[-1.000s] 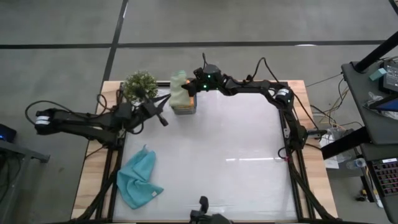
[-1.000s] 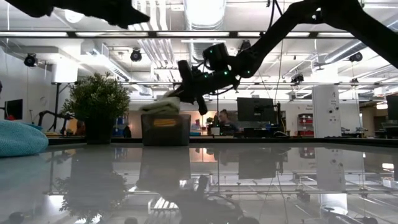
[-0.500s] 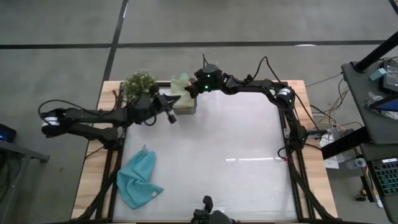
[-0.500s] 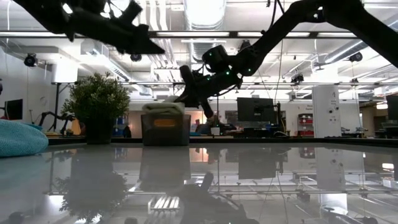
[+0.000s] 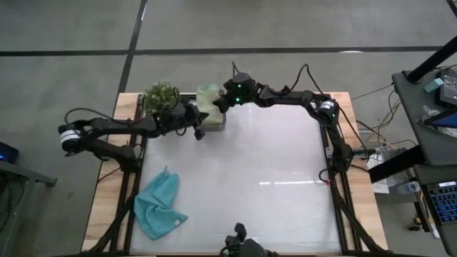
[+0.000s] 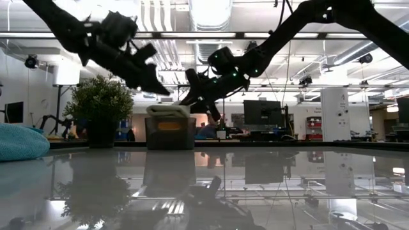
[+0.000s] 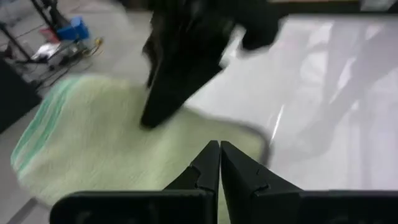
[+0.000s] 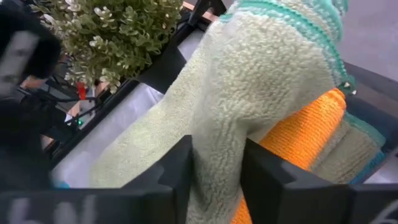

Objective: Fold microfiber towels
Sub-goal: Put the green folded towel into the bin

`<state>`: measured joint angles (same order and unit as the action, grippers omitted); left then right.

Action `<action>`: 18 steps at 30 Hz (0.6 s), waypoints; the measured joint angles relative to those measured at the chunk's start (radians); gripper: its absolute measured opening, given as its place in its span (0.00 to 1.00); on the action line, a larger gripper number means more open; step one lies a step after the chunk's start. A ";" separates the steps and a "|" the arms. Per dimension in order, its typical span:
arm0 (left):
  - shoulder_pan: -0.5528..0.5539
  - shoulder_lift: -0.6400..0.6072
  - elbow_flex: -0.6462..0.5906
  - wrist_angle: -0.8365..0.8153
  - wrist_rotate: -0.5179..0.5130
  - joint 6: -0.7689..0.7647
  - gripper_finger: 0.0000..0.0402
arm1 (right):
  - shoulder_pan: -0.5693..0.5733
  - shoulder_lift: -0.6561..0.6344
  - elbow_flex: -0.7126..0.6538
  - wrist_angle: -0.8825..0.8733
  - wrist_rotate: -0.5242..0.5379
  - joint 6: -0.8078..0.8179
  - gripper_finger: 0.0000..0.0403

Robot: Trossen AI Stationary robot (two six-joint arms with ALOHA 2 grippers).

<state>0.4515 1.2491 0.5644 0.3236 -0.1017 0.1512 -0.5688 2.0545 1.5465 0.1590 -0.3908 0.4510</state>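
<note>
Lying on the dark grey box (image 5: 212,118) at the far edge of the surface (image 5: 271,178), the sage green towel (image 5: 208,93) sits between both arms. The right end effector (image 5: 216,103) has opened around its fold; the clenched left end effector (image 5: 201,131) hovers just beside, on the near-left.

1. The box (image 5: 211,118) stands at the tabletop's (image 5: 271,178) far edge.
2. Folded towels (image 5: 208,96) lie stacked in the box.
3. The plant (image 5: 158,96) stands just left of the box.
4. A loose towel (image 5: 158,204) lies well in front of the box, to its left.
</note>
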 joint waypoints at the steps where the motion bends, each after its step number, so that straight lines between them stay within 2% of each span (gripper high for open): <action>1: 0.014 0.018 0.000 0.000 0.000 0.012 0.00 | -0.001 -0.003 0.003 -0.011 0.000 -0.008 0.30; 6: 0.066 0.102 0.000 0.011 0.000 0.023 0.00 | -0.022 -0.011 0.046 -0.130 -0.001 -0.086 0.38; 11: 0.079 0.172 0.001 0.029 0.001 0.047 0.00 | -0.054 -0.011 0.120 -0.269 0.001 -0.185 0.41; 14: 0.079 0.210 0.001 0.061 0.004 0.047 0.00 | -0.067 -0.011 0.169 -0.292 0.002 -0.238 0.38; 18: 0.079 0.240 0.007 0.095 0.052 0.042 0.00 | -0.066 -0.011 0.235 -0.285 0.002 -0.331 0.27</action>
<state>0.5304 1.4893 0.5714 0.4185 -0.0496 0.1932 -0.6353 2.0431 1.7811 -0.1257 -0.3890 0.1199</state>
